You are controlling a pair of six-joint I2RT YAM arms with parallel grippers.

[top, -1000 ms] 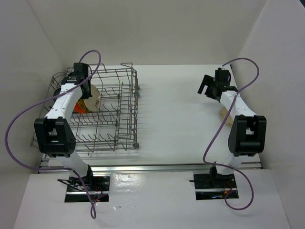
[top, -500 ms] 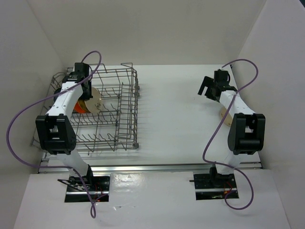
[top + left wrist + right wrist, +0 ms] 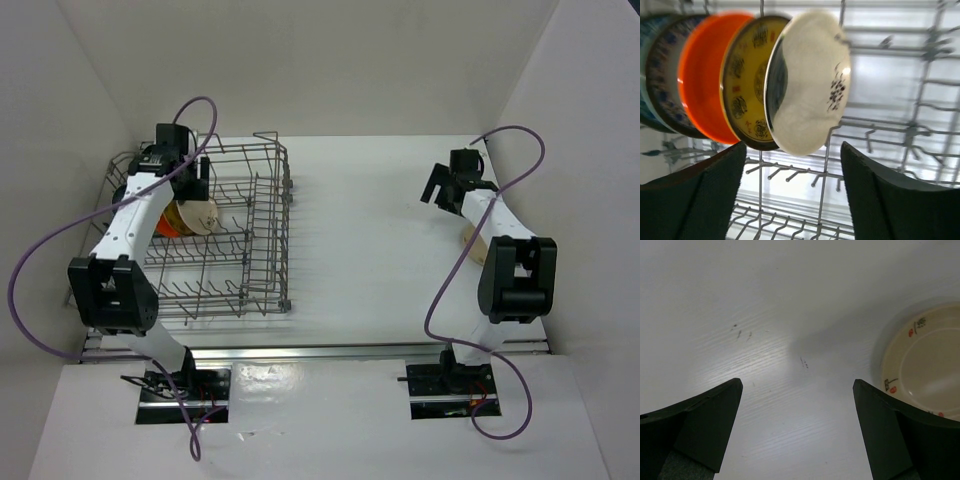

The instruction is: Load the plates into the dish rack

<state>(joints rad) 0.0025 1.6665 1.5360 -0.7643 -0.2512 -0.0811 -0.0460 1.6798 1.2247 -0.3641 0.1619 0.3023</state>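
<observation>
The dish rack (image 3: 285, 235) stands on the left half of the white table (image 3: 370, 230), a single grey wire basket with rows of upright tines (image 3: 910, 135).

There are two grippers. The left gripper (image 3: 195, 185) hangs inside the rack with its jaws spread wide and nothing clamped. In the left wrist view the lower edge of the nearest plate shows between the fingertips (image 3: 742, 150), which do not close on it. The right gripper (image 3: 440, 185) hovers over bare table at the far right, also wide open and empty.

There are six plates. Five stand on edge in a row between the tines: two blue-green patterned ones (image 3: 662, 75) at the left end, then one orange plate (image 3: 700, 85), one yellow-brown patterned plate (image 3: 747, 80), and one cream plate with a dark mark (image 3: 810, 90). The sixth, a cream saucer with small red and dark marks (image 3: 925, 365), lies flat on the table just beside the right gripper's fingers.
</observation>
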